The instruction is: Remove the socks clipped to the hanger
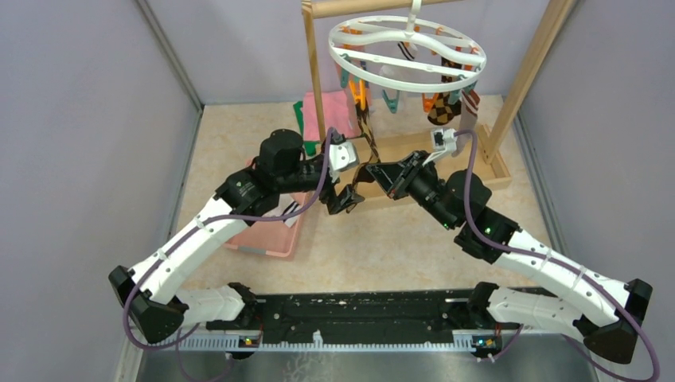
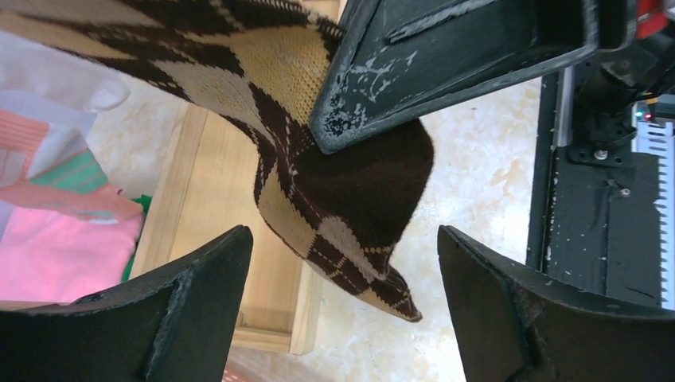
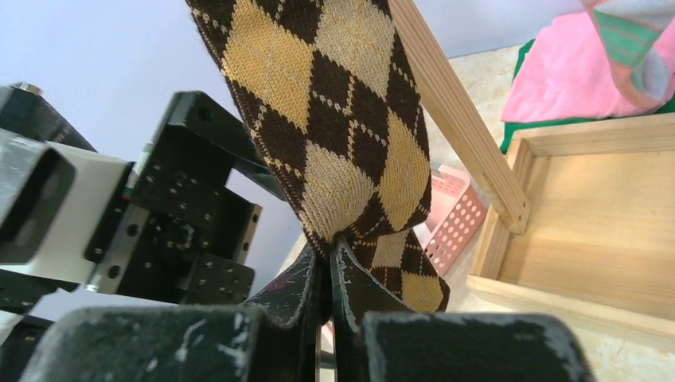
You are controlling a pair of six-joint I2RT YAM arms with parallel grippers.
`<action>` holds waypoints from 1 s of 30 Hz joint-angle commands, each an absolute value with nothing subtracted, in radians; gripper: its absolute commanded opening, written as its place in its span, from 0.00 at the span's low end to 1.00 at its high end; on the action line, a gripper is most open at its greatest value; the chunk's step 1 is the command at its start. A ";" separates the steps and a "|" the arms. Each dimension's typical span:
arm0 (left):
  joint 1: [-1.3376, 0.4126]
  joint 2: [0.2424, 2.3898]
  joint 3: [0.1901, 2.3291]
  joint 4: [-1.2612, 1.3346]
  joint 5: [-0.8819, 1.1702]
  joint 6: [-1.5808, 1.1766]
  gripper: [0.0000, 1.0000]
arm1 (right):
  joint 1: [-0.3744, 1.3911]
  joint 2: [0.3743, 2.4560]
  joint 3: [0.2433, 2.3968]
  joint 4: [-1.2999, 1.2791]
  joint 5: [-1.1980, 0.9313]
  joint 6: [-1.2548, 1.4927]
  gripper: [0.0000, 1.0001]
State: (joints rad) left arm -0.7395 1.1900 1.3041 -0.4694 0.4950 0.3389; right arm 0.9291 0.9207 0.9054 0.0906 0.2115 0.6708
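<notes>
the right tool (image 3: 330, 270) is clenched on the sock (image 3: 342, 119) near its toe, apparently to tug it off its clip on the hanger (image 1: 396, 84) at 12 o'clock, while the left tool (image 2: 342, 239) gapes released around the toe, likely ready to take it.

- I see a beige speckled table (image 1: 382, 247) filling mid-frame.
- A pink basket (image 1: 275, 237) sits on it, left of centre.
- A wooden tray (image 1: 500, 170) lies right of centre, higher up.
- Folded pink and green cloths (image 1: 322, 111) lie at upper centre, beside the tray.

Sock (image 3: 350, 151) above black right claw (image 3: 330, 259): brown-and-tan argyle diamonds, cream dotted lines. Beyond the claw: pink perforated basket (image 3: 455, 224), pale wood tray (image 3: 589, 278), pink cloth (image 3: 557, 79).
</notes>
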 commanded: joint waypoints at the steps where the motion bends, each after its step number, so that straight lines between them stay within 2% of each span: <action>1: -0.756 1.190 1.245 -0.328 0.406 0.326 0.88 | 0.936 0.915 0.950 0.152 0.202 0.723 0.02; 4: -0.756 1.179 1.219 -0.296 0.330 0.336 0.79 | 0.936 0.891 0.930 0.144 0.206 0.732 0.02; 5: -0.756 1.171 1.217 -0.292 0.331 0.340 0.80 | 0.936 0.882 0.925 0.133 0.211 0.732 0.02; 8: -0.756 1.147 1.248 -0.316 0.412 0.309 0.97 | 0.936 0.854 0.910 0.087 0.229 0.713 0.02; 9: -0.756 1.141 1.270 -0.330 0.445 0.284 0.99 | 0.936 0.847 0.907 0.066 0.238 0.703 0.01; 12: -0.757 1.145 1.346 -0.372 0.463 0.171 0.99 | 0.936 0.835 0.894 0.021 0.256 0.678 0.01; 17: -0.748 1.214 1.516 -0.343 0.296 0.025 0.99 | 0.936 0.850 0.881 0.009 0.271 0.658 0.01; 23: -0.626 1.360 1.749 -0.335 0.275 -0.232 0.99 | 0.936 0.904 0.887 0.035 0.271 0.647 0.00; 30: -0.578 1.422 1.784 -0.277 0.327 -0.307 0.99 | 0.936 0.929 0.890 0.063 0.269 0.645 0.00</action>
